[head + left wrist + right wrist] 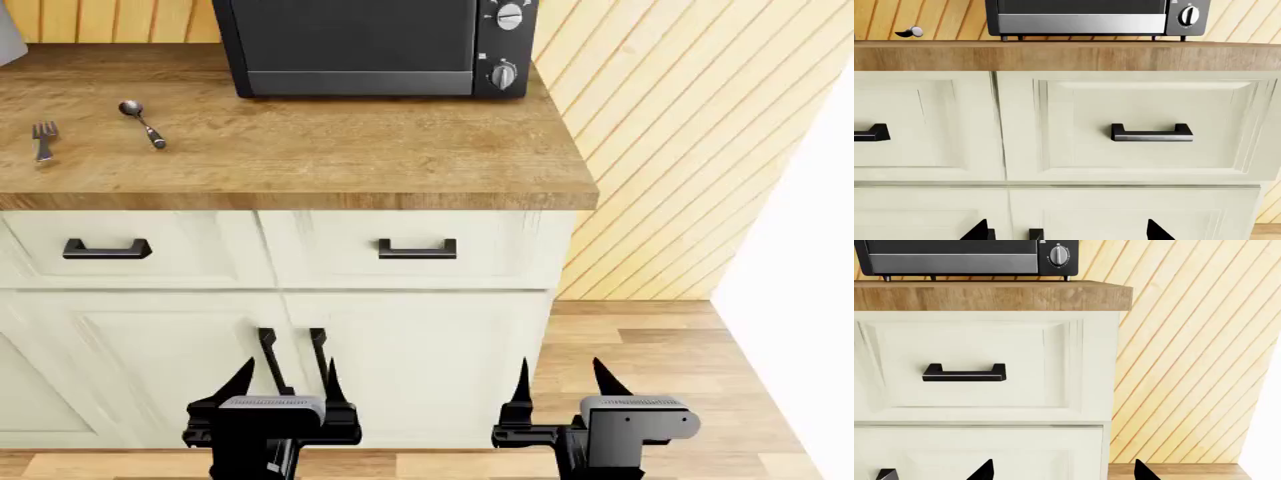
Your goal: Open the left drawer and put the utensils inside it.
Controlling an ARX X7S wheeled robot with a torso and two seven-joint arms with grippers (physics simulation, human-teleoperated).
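The left drawer [187, 252] is shut, a cream panelled front with a short black bar handle [107, 249]. In the left wrist view it [921, 125] shows only at one edge. On the wooden counter above it lie the silver fork [44, 140] and the spoon [140, 122]; the spoon [911, 32] also shows in the left wrist view. My left gripper [286, 385] [1069, 232] hangs open and empty in front of the lower cabinet doors. Beside it, my right gripper [561, 385] [1062, 472] is also open and empty.
A black toaster oven [374, 45] stands at the back of the counter [400, 160]. The right drawer [481, 250] [1034, 365] is shut. Below are cabinet doors with vertical black handles [274, 360]. A slatted wood wall [667, 150] rises to the right.
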